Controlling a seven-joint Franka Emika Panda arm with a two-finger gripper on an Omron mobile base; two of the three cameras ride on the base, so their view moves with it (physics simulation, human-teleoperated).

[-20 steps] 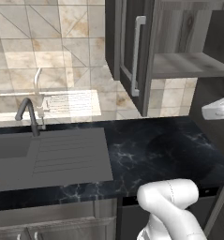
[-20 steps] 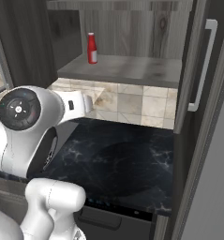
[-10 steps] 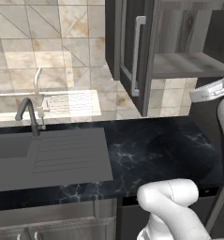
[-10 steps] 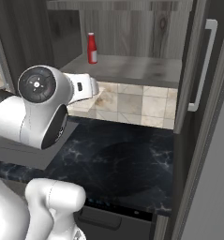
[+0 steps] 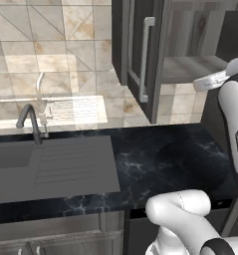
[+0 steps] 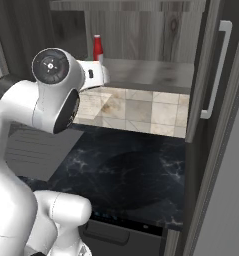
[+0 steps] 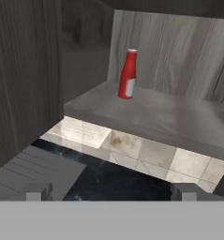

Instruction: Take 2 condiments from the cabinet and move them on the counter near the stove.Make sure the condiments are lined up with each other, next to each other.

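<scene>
Compared with the frames of one second ago, the arm has risen: its upper joint, then level with the tiled backsplash (image 6: 141, 107) in the right base view, now sits level with the shelf (image 6: 151, 75) of the open cabinet (image 5: 163, 55). The hand has lifted with it, to shelf height at the cabinet opening. The red bottle (image 7: 128, 75) has not moved.

Arm pose: the forearm rises steeply from the base and bends at the top, so that the hand points roughly level into the cabinet. The gripper (image 7: 111, 191) is outside the cabinet, short of the shelf's front edge and well apart from the bottle. Its jaws are spread wide and hold nothing; one fingertip (image 7: 36, 191) shows at each lower side of the hand view.

The red bottle stands upright on the shelf, toward its left far corner, near the back panel. The black counter (image 5: 165, 159) lies below.
</scene>
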